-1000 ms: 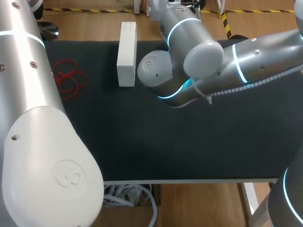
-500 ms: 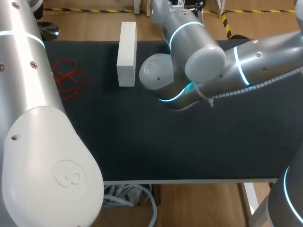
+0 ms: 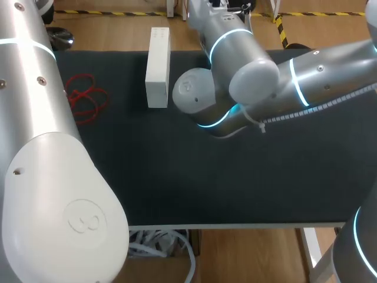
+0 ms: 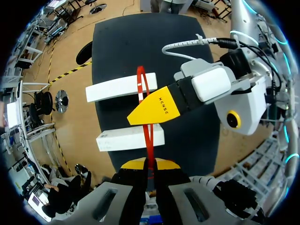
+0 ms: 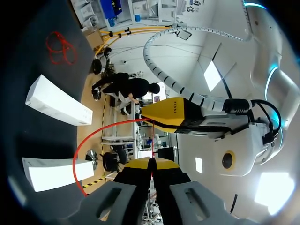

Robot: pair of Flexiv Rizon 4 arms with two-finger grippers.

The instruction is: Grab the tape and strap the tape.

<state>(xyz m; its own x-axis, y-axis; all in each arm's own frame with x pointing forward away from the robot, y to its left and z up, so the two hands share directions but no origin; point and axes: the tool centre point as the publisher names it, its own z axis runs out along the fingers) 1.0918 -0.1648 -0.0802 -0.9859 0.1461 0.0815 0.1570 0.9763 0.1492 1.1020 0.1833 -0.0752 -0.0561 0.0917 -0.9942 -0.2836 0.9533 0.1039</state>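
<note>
Gripper by gripper, cannot tell anything from the head view: shows neither set of yellow tips, only the left arm point(image 3: 53, 177) filling the near left, the right arm point(image 3: 318, 76) reaching in past the middle of the bench point(image 3: 235, 177), a white box point(image 3: 158, 65) at the far side, and a tangle of spare red loops point(image 3: 87, 97) lying flat, right beside the left arm. Best to treat those loops as untouched stock and work only the strand in hand. Turning to the left wrist view, finds the left gripper point(image 4: 150, 165) closed to a hairline on the red tape point(image 4: 140, 84), pinched from both sides. Follows the strand straight ahead from the tips to the right gripper point(image 4: 138, 117), met there by a yellow finger laid across it, then on into a narrow loop beyond. Looks like the strapping step, so hold both pinches firm, draw the two ends apart evenly and avoid twisting the band. Passing to the right wrist view, finds the right gripper likewise shut tight on the red tape, with the left gripper just ahead and a slack bow sagging off to one side between them. Take that slack up slowly, to avoid slipping the thin strand from either pinch.
</note>
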